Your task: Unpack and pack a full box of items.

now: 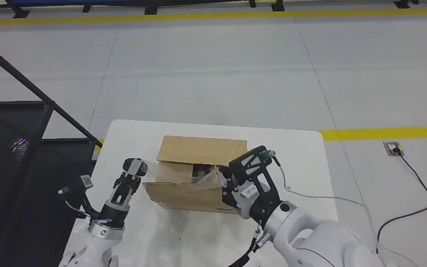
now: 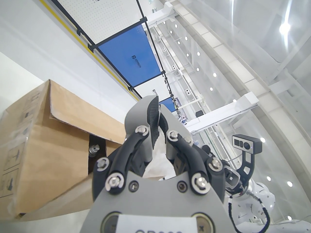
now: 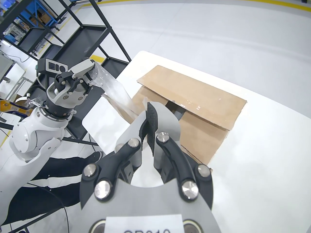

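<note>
A brown cardboard box point(image 1: 200, 175) point(image 2: 46, 132) point(image 3: 199, 112) lies on the white table point(image 1: 293, 157), one flap partly raised over a dark opening. A dark item with a metal tip point(image 2: 93, 148) shows inside it. A clear plastic film point(image 3: 114, 90) point(image 1: 170, 172) stretches from the box's left side between both grippers. My left gripper point(image 1: 135, 167) point(image 2: 155, 115) point(image 3: 88, 71), beside the box's left end, is shut on one end of the film. Over the box's front right part, my right gripper point(image 1: 230, 175) point(image 3: 148, 117) is shut on the other end.
A black metal shelf rack point(image 1: 27, 153) point(image 3: 73, 39) stands off the table's left side. A thin cable point(image 1: 313, 195) hangs from my right gripper's camera, above the table. The table's right part point(image 3: 262, 146) is bare.
</note>
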